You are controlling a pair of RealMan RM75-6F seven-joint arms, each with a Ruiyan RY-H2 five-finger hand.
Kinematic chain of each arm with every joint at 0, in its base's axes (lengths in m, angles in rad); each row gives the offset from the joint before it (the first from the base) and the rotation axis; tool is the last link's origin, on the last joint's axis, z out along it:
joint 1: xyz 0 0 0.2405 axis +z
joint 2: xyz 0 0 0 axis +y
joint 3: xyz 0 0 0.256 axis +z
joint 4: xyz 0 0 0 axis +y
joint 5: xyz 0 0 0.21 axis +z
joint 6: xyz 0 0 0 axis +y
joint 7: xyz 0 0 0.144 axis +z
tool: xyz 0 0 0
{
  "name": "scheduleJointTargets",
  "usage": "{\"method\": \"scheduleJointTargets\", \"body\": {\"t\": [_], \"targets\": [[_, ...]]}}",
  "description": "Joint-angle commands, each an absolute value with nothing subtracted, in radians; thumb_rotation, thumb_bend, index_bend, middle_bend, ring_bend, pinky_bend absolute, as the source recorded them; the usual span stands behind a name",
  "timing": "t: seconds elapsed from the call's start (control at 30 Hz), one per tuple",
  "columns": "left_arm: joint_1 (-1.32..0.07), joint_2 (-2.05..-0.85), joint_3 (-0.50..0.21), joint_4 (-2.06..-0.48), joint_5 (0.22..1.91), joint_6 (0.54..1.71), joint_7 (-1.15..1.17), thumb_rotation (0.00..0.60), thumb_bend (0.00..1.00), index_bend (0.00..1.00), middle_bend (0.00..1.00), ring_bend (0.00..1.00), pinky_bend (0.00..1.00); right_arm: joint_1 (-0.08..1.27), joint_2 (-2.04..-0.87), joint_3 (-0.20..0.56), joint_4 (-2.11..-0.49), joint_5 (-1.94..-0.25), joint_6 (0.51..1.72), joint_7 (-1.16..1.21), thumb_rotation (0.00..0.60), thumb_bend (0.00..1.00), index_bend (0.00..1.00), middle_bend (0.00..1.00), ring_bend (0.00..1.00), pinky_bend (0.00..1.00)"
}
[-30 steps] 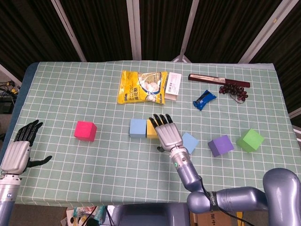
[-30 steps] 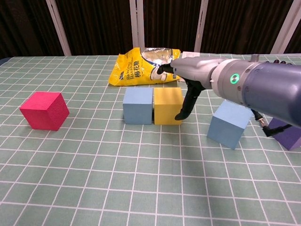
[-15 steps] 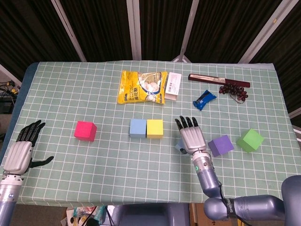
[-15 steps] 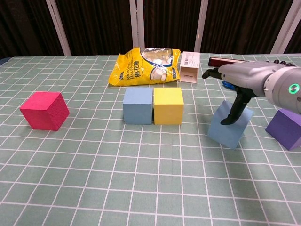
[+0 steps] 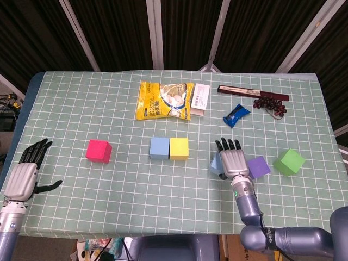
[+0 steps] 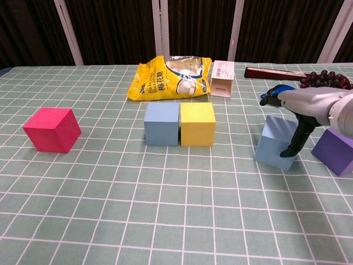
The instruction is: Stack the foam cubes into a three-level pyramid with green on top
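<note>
Right robot hand (image 5: 234,161): hovering over the right half of the counter (image 5: 109,179), fingers extended and pointing away from the robot, thumb hanging down against the right face of the loose light blue cube (image 6: 277,142); whether it is actually gripping that cube cannot be told.
Left robot hand (image 5: 24,174): hovering over the counter's near-left edge, fingers spread apart, holding nothing.
Loose light blue cube: sitting tilted between the yellow cube and the purple cube, partly hidden under the right robot hand in the head view.
Blue and yellow pair: a second light blue cube (image 5: 159,148) and the yellow cube (image 5: 179,148) standing side by side, touching, near the counter's middle.
Pink cube (image 5: 98,150): standing alone, well left of the pair.
Purple cube (image 5: 259,167): sitting just right of the right robot hand.
Green cube (image 5: 289,162): resting on the counter just beside the purple cube, on its right; not stacked on anything.
Stack: no cube is lying on another.
Yellow snack bag (image 5: 164,100): lying behind the pair.
White box (image 5: 199,99): lying just right of the bag.
Blue packet (image 5: 236,115): lying far right of centre.
Dark flat case (image 5: 253,93) and grapes (image 5: 271,104): lying at the far right edge.
</note>
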State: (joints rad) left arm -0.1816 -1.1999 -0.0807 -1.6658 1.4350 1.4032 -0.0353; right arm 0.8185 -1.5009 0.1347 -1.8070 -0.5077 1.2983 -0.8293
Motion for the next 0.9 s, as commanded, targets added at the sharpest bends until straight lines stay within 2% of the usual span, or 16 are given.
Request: {"method": "scheduleJointTargets", "body": {"t": [0.03,0.17,0.4,0.7,0.9], "targets": [[-0.181,-1.198,-0.082,-1.666,1.433,1.404,-0.039,0.6,0.08,0.0,0.0,0.0,0.0,0.819,-1.51,0.141,-1.786,-0.493,1.311,-0.846,0.6,0.18,0.0,0.0,0.0,0.0],[-0.18,-1.195,-0.081,-1.668,1.431,1.402,-0.045,0.6,0.08,0.0,0.0,0.0,0.0,0.82,-1.522,0.156,-1.767,-0.444,1.351,-0.889,0.6,0.18,0.0,0.02,0.0,0.0],[-0.18,-1.192,-0.081,-1.67,1.43,1.399,-0.047,0.6,0.08,0.0,0.0,0.0,0.0,0.807,-1.521,0.166,-1.746,-0.435,1.335,-0.877,0.6,0.18,0.0,0.22,0.08,0.0],[-0.182,-1.194,-0.082,-1.671,1.425,1.395,-0.041,0.6,0.08,0.0,0.0,0.0,0.0,0.792,-1.511,0.165,-1.73,-0.504,1.281,-0.82,0.6,0.18,0.0,0.23,0.09,0.0],[-0.182,-1.195,-0.082,-1.673,1.422,1.395,-0.039,0.6,0.08,0.0,0.0,0.0,0.0,0.782,-1.511,0.155,-1.721,-0.561,1.26,-0.789,0.6,0.18,0.0,0.28,0.13,0.0]]}}
